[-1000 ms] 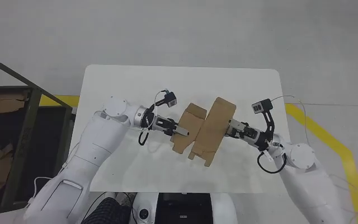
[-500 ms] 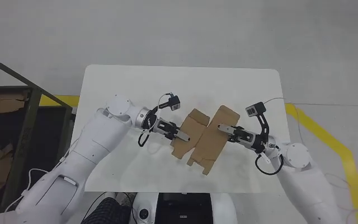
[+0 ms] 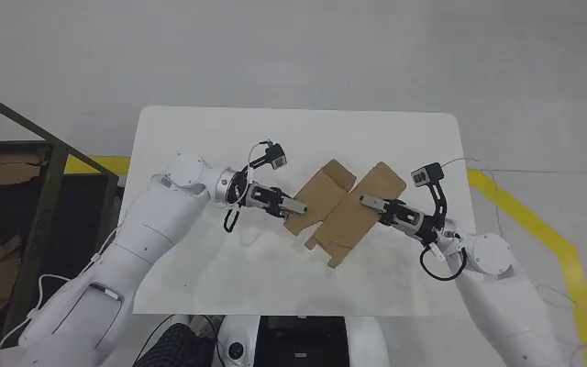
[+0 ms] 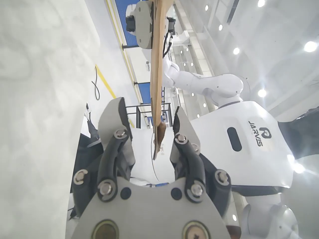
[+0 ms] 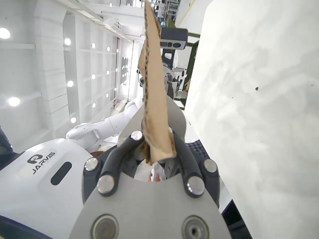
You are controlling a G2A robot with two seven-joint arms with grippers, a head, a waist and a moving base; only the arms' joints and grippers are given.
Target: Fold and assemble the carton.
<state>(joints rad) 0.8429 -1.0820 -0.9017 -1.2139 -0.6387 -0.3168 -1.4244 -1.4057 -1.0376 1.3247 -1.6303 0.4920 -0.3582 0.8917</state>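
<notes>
A flat brown carton (image 3: 341, 213) hangs above the middle of the white table (image 3: 229, 138), slanting from the near left to the far right. My left gripper (image 3: 295, 206) is at its left end. In the left wrist view the carton's edge (image 4: 156, 50) runs between the gripper's (image 4: 149, 111) open fingers with a gap on both sides. My right gripper (image 3: 370, 202) is at the carton's right side. In the right wrist view it (image 5: 155, 128) is shut on the carton's corner (image 5: 153, 100).
A dark green rack (image 3: 37, 211) holding cardboard stands off the table's left side. A yellow line (image 3: 514, 211) crosses the floor on the right. Bare white tabletop (image 5: 261, 75) lies all around the carton.
The carton has stayed about where it was, lying more slanted now. Both arms barely moved, the left gripper staying at the carton's left end.
</notes>
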